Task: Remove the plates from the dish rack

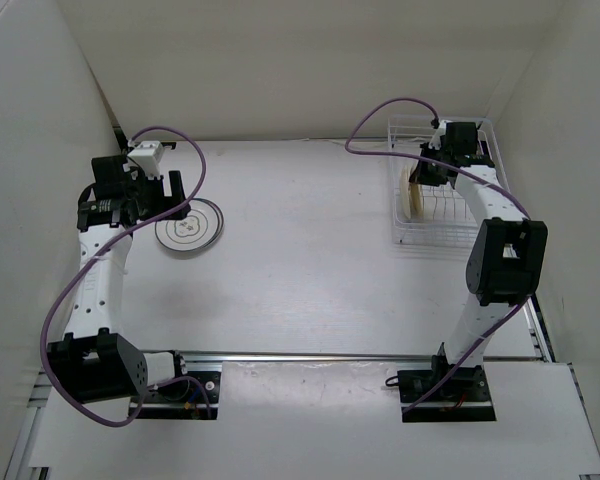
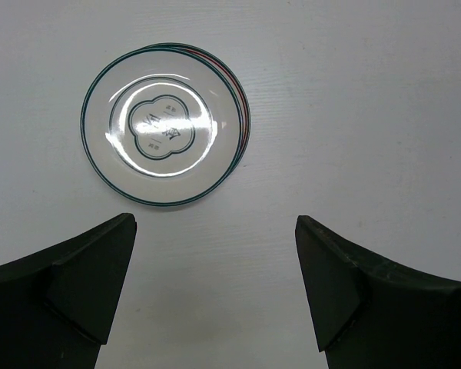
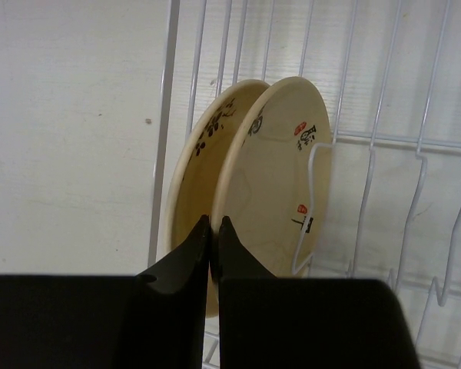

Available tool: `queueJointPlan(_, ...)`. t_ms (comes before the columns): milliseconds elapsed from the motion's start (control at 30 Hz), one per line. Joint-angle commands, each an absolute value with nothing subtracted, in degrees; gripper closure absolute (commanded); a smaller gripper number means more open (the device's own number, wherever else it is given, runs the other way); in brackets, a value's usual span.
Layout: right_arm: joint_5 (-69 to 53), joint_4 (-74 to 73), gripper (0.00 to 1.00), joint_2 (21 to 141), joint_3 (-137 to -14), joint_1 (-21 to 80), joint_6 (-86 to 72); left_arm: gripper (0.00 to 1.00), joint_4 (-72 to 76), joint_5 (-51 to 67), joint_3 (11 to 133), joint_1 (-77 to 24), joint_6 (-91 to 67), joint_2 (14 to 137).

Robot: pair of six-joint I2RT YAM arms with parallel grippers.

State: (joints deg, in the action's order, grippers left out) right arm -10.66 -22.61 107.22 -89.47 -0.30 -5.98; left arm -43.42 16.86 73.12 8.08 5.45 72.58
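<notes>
A white plate with a dark rim (image 2: 163, 124) lies flat on top of another plate, whose red and green edge peeks out at its right; the stack also shows in the top view (image 1: 190, 231). My left gripper (image 2: 215, 231) is open and empty above the table just short of the stack (image 1: 163, 203). Two beige plates stand upright in the white wire dish rack (image 3: 166, 115) at the far right (image 1: 450, 243). My right gripper (image 3: 215, 223) is shut on the rim of the nearer beige plate (image 3: 273, 177). The other beige plate (image 3: 203, 146) stands just behind it. In the top view they show as two beige shapes side by side by the right gripper (image 1: 424, 178).
White walls close in the table at left, back and right. Purple cables loop over both arms. The rack's upright tines (image 3: 369, 192) stand to the right of the held plate. A metal rail (image 1: 310, 355) runs along the table's near edge.
</notes>
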Motion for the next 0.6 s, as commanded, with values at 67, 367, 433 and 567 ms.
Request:
queueJointPlan(67,-10.6,-20.7,1.00,103.0,-92.7,-1.6,-5.5,0.04,-42.9,17.4,75.4,7.9,5.0,71.8)
queueJointPlan(367,-12.0,-20.7,1.00,95.6,-93.3,-4.8,-7.4,0.04,-42.9,18.5,74.3,7.9,4.5,69.5)
queueJointPlan(433,-12.5,-20.7,1.00,94.6,-93.9,-5.4,-7.9,0.04,-42.9,18.5,73.7,7.9,4.5,69.5)
queueJointPlan(567,-14.2,-20.7,1.00,91.1,-95.3,-5.4,-7.4,0.04,-42.9,18.5,73.7,7.9,4.5,68.9)
